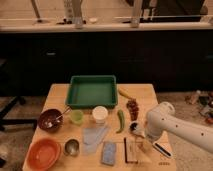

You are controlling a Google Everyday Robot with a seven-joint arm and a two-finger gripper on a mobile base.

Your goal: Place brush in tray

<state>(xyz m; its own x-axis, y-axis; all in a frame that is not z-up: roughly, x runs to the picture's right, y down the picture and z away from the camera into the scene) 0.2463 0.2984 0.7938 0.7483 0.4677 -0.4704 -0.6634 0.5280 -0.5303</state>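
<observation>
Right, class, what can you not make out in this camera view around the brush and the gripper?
All in the camera view:
- The gripper, at the table's right front beside the slim white-handled dish brush: hidden by the white robot arm; whether it grips the brush is unclear.
- Brush handle's middle: covered by the same arm.
- Arm's base: cut off by the right edge.
- The small metal cup: contents too small to tell.
</observation>
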